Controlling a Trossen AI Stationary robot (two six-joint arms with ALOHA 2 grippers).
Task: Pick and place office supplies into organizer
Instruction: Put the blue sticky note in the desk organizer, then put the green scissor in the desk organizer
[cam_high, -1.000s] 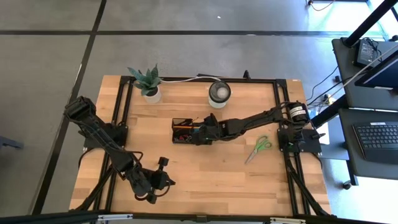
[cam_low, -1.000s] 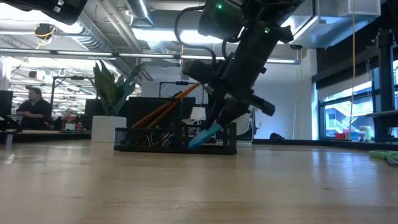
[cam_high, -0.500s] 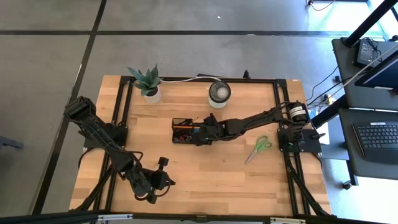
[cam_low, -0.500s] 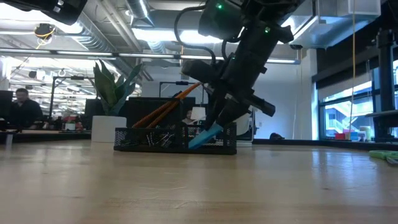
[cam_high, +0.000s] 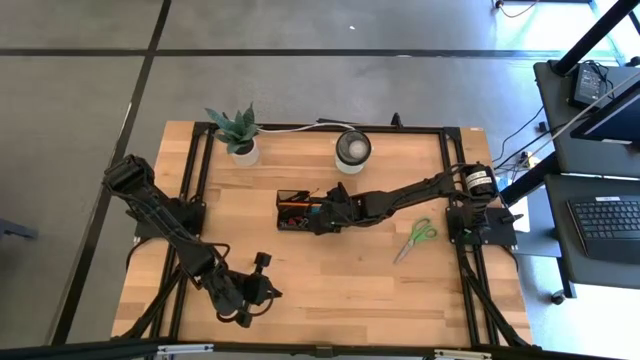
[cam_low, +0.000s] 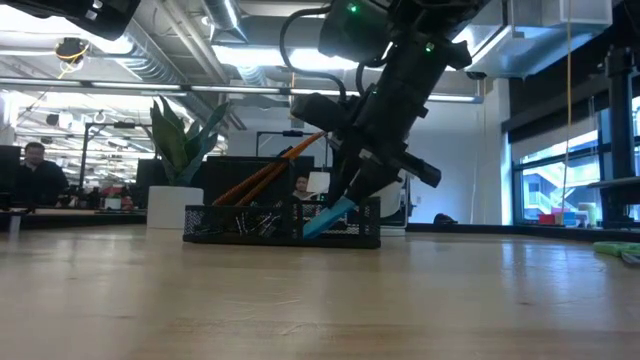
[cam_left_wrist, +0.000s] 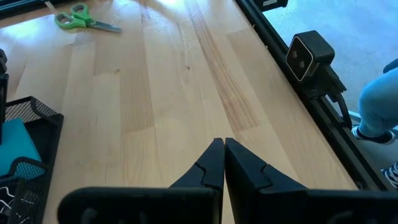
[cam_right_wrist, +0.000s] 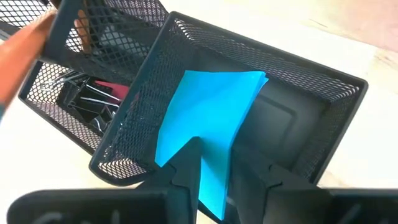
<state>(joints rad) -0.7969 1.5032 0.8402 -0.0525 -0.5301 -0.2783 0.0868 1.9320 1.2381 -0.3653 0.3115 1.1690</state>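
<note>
The right gripper (cam_right_wrist: 214, 171) was clamped on the blue sticky-note pad (cam_right_wrist: 208, 118), holding it tilted over the end compartment of the organizer (cam_right_wrist: 323, 106), lower edge down inside the mesh walls. Compared with a second earlier, basically nothing changed on the table: same grip, same tilt, arm in the same spot. Only a person (cam_low: 35, 170) way off in the room behind had shifted a bit. Further along the tray from the gripper, orange pencils (cam_low: 265, 172) leaned up out of another compartment. The green-handled scissors (cam_high: 415, 238) lay well off on the bare wood in front of that arm. The left gripper (cam_left_wrist: 222, 163) sat parked near the table's front edge, fingers pressed together on nothing.
</note>
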